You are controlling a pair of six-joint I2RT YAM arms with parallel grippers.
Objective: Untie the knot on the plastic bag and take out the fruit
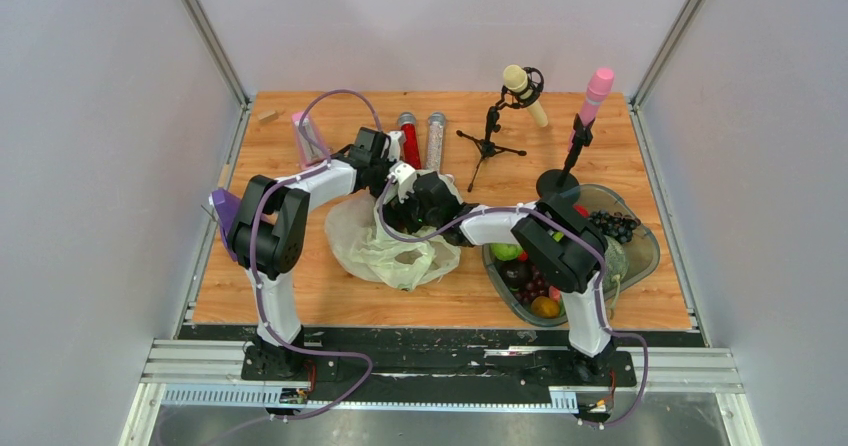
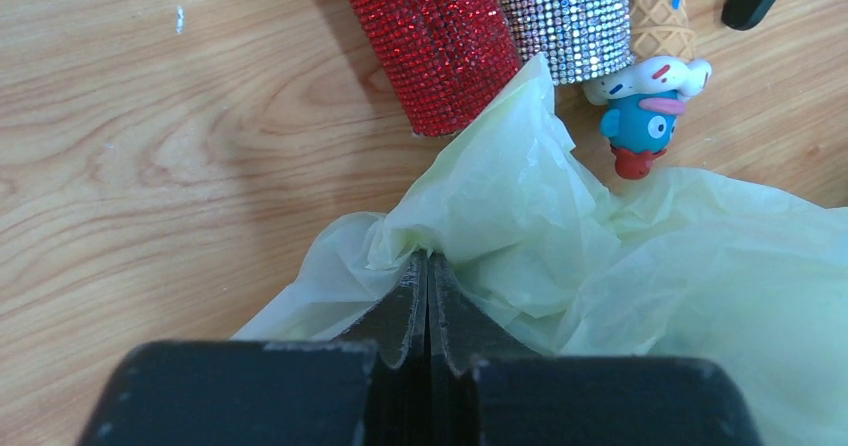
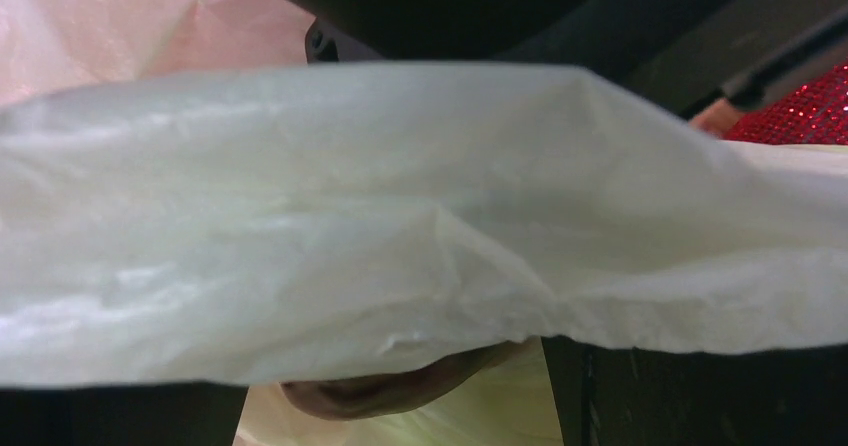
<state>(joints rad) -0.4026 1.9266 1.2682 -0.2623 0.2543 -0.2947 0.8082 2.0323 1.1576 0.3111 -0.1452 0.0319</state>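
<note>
The pale green plastic bag point(image 1: 392, 244) lies crumpled mid-table. My left gripper point(image 1: 403, 180) is shut on a fold of the bag's film point(image 2: 480, 206) at its far edge, the jaws pressed together point(image 2: 428, 261). My right gripper point(image 1: 428, 202) meets it from the right. In the right wrist view the bag's film point(image 3: 400, 216) drapes across its wide-apart fingers point(image 3: 690, 396), and a reddish rounded thing point(image 3: 400, 386) shows between them, not touched. A light green apple-like fruit point(image 1: 507, 251) lies in the grey basin point(image 1: 645, 256).
The basin also holds dark grapes point(image 1: 612, 226), an orange fruit point(image 1: 545, 307) and other fruit. Red point(image 2: 430, 36) and silver point(image 2: 565, 16) glitter tubes, a cone toy point(image 2: 660, 11) and a blue toy point(image 2: 640, 126) lie just beyond the bag. Two microphone stands point(image 1: 488, 146) stand behind.
</note>
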